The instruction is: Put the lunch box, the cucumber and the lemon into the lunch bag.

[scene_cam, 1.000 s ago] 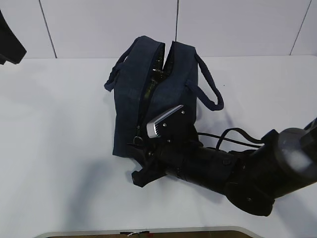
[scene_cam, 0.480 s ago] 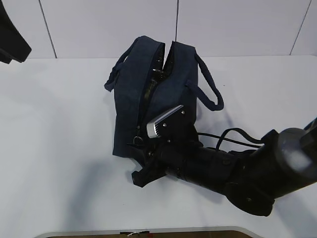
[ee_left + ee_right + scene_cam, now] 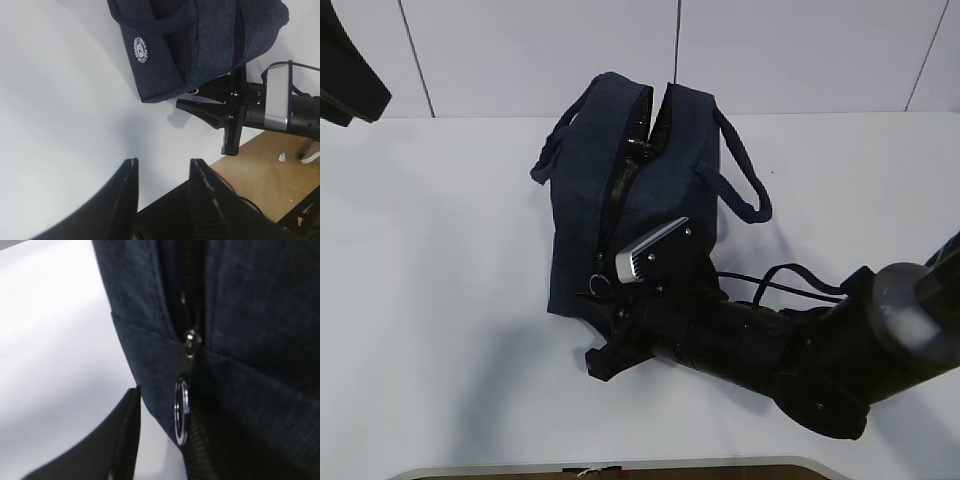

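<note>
Navy fabric of the lunch bag (image 3: 630, 200) stands on the white table (image 3: 440, 250), its zipper closed at the near end and parted further back. My right gripper (image 3: 160, 440) is low at that end with fingers spread, the metal ring pull (image 3: 181, 412) hanging between them, I judge so I can pinch it. My left gripper (image 3: 162, 192) waits apart over the bare table, fingers also spread; lunch box, cucumber and lemon are not visible.

The exterior view looks down at a slant from the table's (image 3: 440, 300) near edge. The right wrist view is very close to the lunch bag (image 3: 240, 315). The left wrist view, farther off, shows that bag too.
</note>
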